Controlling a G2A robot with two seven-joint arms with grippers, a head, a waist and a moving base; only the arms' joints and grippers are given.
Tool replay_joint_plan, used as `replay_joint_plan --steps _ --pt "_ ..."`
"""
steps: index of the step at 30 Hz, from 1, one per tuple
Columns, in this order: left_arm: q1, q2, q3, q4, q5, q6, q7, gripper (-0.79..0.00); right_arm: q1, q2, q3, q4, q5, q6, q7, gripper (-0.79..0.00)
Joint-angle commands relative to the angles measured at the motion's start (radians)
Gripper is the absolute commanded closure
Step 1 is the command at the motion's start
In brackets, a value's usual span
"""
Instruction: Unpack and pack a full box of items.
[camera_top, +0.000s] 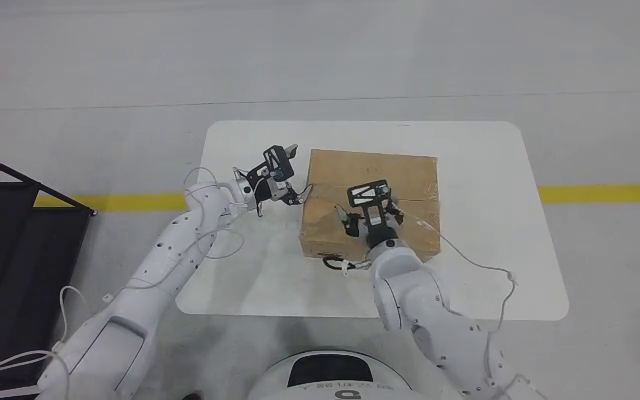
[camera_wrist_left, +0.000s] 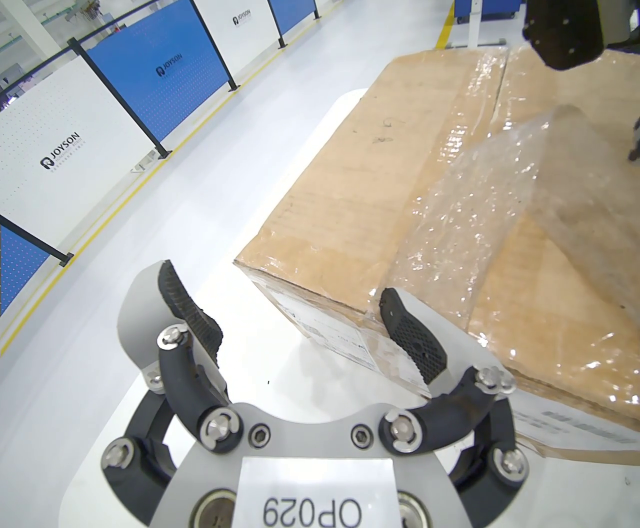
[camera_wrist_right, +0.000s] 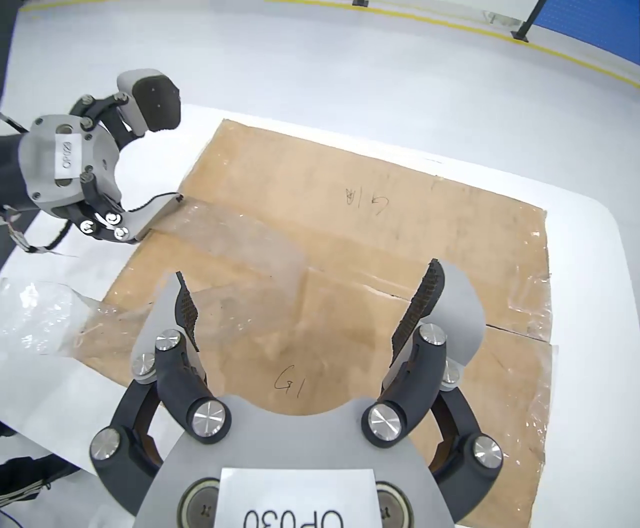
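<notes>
The box (camera_top: 372, 200) is seen closed at the middle of the desk (camera_top: 480, 150). Its flaps are bound by clear tape (camera_wrist_right: 235, 240), which is partly lifted from the seam, with a loose end draped off the box's edge onto the desk. The left hand (camera_wrist_left: 280, 290) is spread beside the box's left edge, nothing being pinched, and one finger (camera_wrist_right: 150, 215) is laid where the lifted strip begins. The right hand (camera_wrist_right: 307, 272) is held spread over the lid, gripping nothing; whether the lid is touched cannot be told. Several failures are to be expected from here. The sticky strip could be caught on a finger pad, or be laid back down on the cardboard. If it is pulled at a poor angle it could be torn, leaving the seam sealed. Should the box not be pressed down while the tape is drawn, it could be dragged or tipped across the desk.
</notes>
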Motion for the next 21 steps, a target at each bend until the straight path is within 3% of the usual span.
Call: replay_joint_plan --steps 1,8,16,21 --pt "0.000 0.000 0.000 0.000 0.000 0.000 0.000 -0.785 0.011 -0.006 -0.008 0.011 -0.043 0.029 0.035 -0.785" --pt "0.000 0.000 0.000 0.000 0.000 0.000 0.000 -0.785 0.040 -0.041 -0.067 0.062 -0.331 0.210 0.150 -0.785" --pt "0.000 0.000 0.000 0.000 0.000 0.000 0.000 -0.785 0.042 -0.074 -0.105 0.074 -0.415 0.151 0.247 -0.785" --pt "0.000 0.000 0.000 0.000 0.000 0.000 0.000 -0.785 0.083 -0.105 -0.091 0.112 -0.402 0.196 0.341 -0.785"
